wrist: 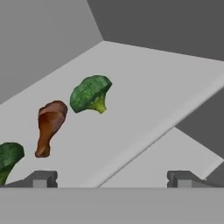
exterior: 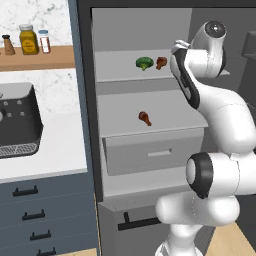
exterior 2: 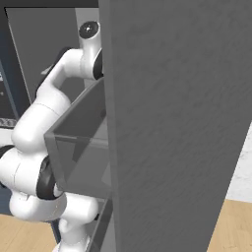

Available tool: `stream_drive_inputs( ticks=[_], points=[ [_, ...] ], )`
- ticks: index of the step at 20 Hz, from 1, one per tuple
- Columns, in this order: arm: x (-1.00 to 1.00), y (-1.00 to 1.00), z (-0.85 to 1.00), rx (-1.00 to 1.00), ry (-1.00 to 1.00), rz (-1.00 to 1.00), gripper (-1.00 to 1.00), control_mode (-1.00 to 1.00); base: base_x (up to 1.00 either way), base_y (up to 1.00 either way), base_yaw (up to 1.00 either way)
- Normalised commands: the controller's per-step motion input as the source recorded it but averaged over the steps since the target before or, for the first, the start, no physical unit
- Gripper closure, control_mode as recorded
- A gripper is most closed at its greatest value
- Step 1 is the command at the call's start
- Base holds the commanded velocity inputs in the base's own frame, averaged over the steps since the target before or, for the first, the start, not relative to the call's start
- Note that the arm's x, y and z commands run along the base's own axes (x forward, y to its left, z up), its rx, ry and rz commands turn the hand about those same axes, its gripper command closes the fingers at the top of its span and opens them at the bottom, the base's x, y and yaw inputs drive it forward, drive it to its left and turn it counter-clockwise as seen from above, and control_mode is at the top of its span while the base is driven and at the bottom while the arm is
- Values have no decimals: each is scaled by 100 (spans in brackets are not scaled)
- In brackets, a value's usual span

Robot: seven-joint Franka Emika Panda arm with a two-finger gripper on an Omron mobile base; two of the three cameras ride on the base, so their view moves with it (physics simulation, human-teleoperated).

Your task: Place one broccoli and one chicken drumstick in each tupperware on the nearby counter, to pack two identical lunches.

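My jaws [wrist: 111, 178] stand wide apart with nothing between them, their two dark tips rising at the bottom of the hand view, one low on the left and one low on the right. Nearest, just beside and above my left tip, a second broccoli [wrist: 8, 158] is cut off by the picture's left edge, so I see part of its dark head and part of its green stalk. A little farther along the same grey shelf [wrist: 144, 87] lies a chicken drumstick [wrist: 49, 126], plump end away from me and thin bone end toward me, apart from both florets. Beyond it, up and to the right, sits a whole broccoli [wrist: 91, 93], head up and stalk pointing down toward me. I count two broccoli and one drumstick on this upper shelf.

The shelf's front edge runs diagonally between my tips, and right of it the surface drops to a lower level. The bare stretch right of the food is open, bounded by grey walls behind and to the left.

From the left base view, a second drumstick [exterior: 144, 118] lies alone on the lower shelf [exterior: 120, 107], above a grey drawer [exterior: 155, 155]. Left of the open cabinet, the white tabletop [exterior: 55, 150] carries a dark appliance [exterior: 17, 120].
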Motion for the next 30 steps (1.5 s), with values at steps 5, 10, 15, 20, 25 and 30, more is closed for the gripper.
stream_drive_inputs(
  ticks=[5, 10, 15, 20, 25, 30],
  points=[
    [38, -11, -3, 0, 0, 0, -100, -100, 0, 0, 0],
    [46, -12, -2, 0, 1, 0, -100, -100, 0, 0, 0],
    [42, -14, -4, 0, 1, 0, -100, -100, 0, 0, 0],
    [36, -12, -7, 0, 1, 0, -100, -100, 0, 0, 0],
    [34, -7, -10, 0, 0, 0, -100, -100, 0, 0, 0],
    [37, -2, -5, 0, 0, 0, -100, -100, 0, 0, 0]
  ],
)
